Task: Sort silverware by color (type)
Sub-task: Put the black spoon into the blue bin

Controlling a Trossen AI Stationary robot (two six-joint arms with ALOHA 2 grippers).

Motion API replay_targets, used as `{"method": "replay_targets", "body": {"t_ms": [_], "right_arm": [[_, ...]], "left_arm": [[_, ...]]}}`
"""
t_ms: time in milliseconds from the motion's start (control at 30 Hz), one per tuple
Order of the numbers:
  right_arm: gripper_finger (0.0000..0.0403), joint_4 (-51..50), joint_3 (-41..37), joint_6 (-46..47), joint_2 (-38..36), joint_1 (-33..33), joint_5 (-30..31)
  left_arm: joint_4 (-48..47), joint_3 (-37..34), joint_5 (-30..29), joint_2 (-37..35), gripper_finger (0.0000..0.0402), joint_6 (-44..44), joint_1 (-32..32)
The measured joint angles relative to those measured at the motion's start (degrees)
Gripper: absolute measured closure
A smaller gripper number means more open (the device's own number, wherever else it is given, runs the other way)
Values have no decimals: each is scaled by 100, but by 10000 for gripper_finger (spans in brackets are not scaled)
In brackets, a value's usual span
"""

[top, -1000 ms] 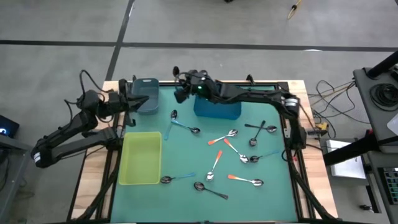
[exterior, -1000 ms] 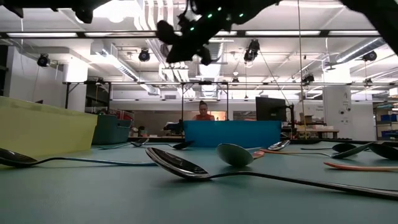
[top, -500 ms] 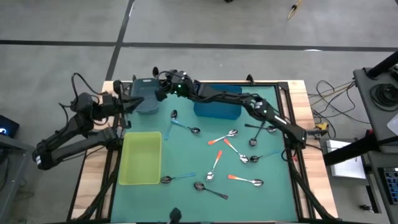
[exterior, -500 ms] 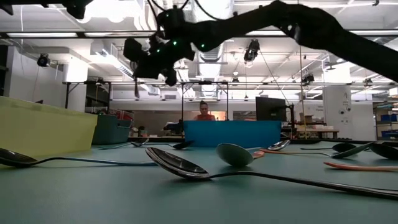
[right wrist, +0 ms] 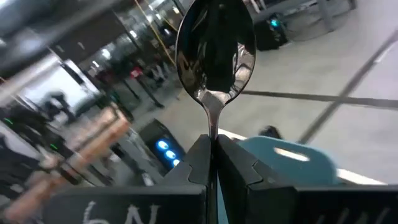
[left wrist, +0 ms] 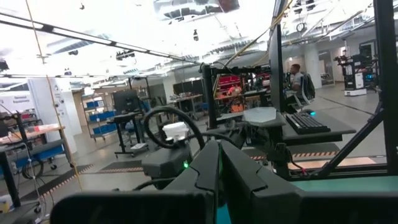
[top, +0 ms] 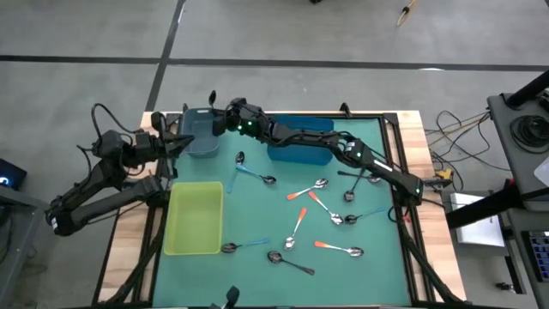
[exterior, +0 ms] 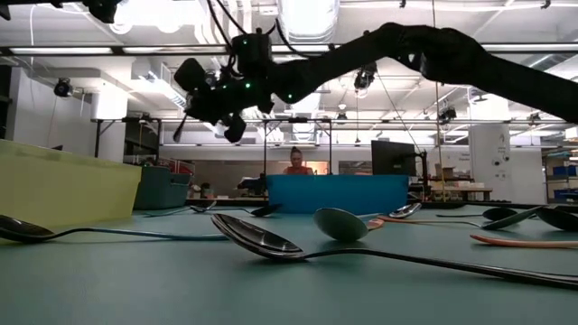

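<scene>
The right gripper point(top: 216, 120) reaches far across the counter point(top: 257, 215) and hangs in the air over the grey bin point(top: 200, 133) at the back left corner; its fingers are pinching the thin handle of a dark metal spoon point(right wrist: 215, 59); in the right wrist view the shiny bowl of that spoon sticks out past the fingertips, and part of the grey bin shows beyond it; in the low view this gripper point(exterior: 209, 95) is up high, well above the counter.

The left gripper point(top: 178, 144) waits at the left edge of the counter, just beside the grey bin; its fingers point(left wrist: 199, 171) are pressed together and hold nothing.

The other spoons point(top: 326, 215) lie spread out on the green counter; some have orange handles, some have light blue handles, and some are all dark metal; most are in the middle and on the right side; one blue spoon point(top: 243, 247) and one dark spoon point(top: 288, 261) lie near the front edge.

A yellow-green bin point(top: 194, 218) sits on the left side of the counter; a blue bin point(top: 302, 151) sits at the back, under the right arm.

Far behind the counter, in the low view, a person point(exterior: 294, 162) is in the room.
</scene>
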Motion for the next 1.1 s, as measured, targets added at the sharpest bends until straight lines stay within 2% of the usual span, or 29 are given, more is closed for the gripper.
{"method": "replay_targets", "body": {"t_ms": [267, 500, 900, 1100], "right_arm": [[394, 729, -2, 279, 448, 54, 6], [394, 884, -4, 367, 622, 64, 181], [394, 914, -4, -399, 622, 164, 486], [394, 872, -4, -441, 622, 152, 501]], "left_arm": [[2, 0, 0, 15, 402, 22, 0], [-5, 0, 0, 15, 402, 29, 0], [-3, 0, 0, 17, 402, 64, 0], [-3, 0, 0, 17, 402, 68, 0]]}}
